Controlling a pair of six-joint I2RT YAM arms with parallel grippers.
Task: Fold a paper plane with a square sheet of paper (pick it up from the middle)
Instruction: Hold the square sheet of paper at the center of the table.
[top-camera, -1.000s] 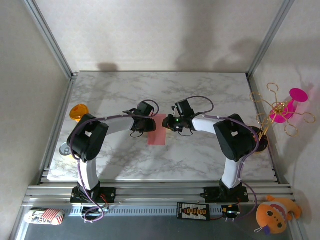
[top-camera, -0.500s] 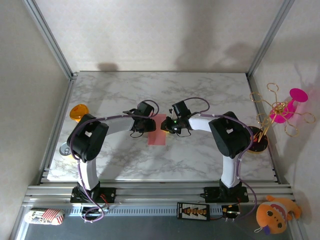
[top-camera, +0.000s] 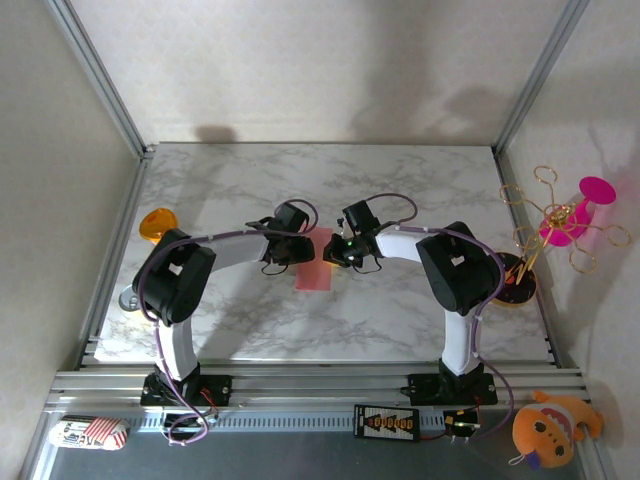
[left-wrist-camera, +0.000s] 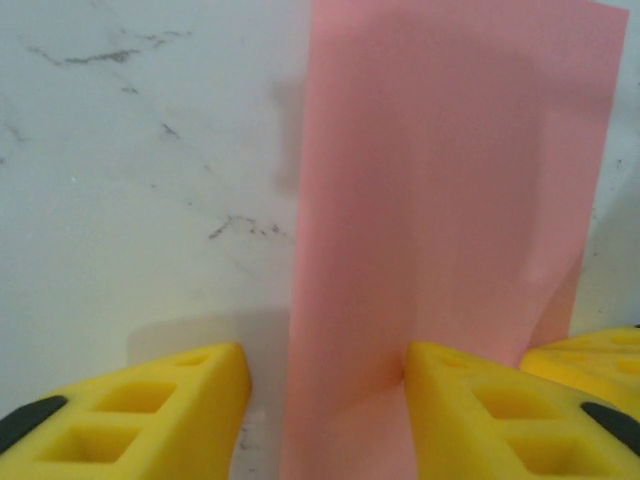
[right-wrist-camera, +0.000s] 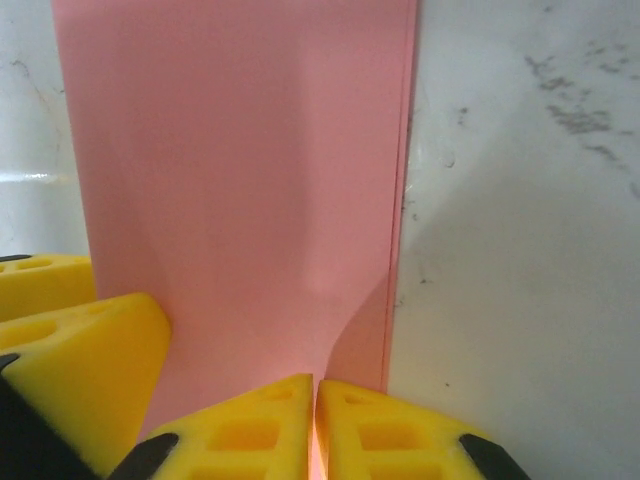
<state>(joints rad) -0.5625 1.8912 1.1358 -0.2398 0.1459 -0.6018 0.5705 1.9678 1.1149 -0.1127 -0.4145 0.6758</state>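
- Early fold, by the look of it: the right tool (right-wrist-camera: 314, 400) is pressing down on the pink sheet of paper (right-wrist-camera: 230, 150) at its doubled edge.
- Meanwhile the left tool (left-wrist-camera: 325, 365) is straddling it, spread apart.
- The next move is probably calling for pressing the crease, edges aligned.

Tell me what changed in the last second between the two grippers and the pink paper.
The right gripper came down onto the right edge of the square sheet of paper and now presses on it there, jaws together. The left gripper stayed at the opposite edge, open astride it. The sheet stayed where it lay on the table.
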